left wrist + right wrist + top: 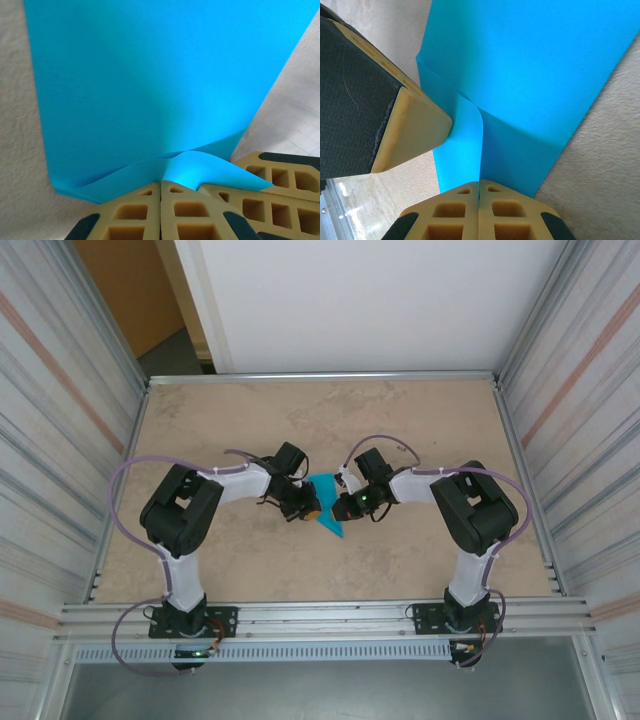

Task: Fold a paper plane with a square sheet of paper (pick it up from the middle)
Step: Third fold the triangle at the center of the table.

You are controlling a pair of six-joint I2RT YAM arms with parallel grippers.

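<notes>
the paper (330, 523) sits mid-table between the two arms, pinched from both sides. from above it looks like a narrow wedge: its long axis runs from the far side toward the near edge, leaning a little right, and it tapers to a point at the near end. the wide end lies between the two wrists. i can't tell whether the tip touches the table (420, 430).

the left gripper (312, 508) is clamped on the paper's edge, jaws pressed together with the sheet buckled into a small ridge just above them in its wrist view. the right gripper (338, 508) is clamped on it too, from the other side, the paper curling up out of its closed jaws. the two sets of fingertips are close beside each other.
</notes>
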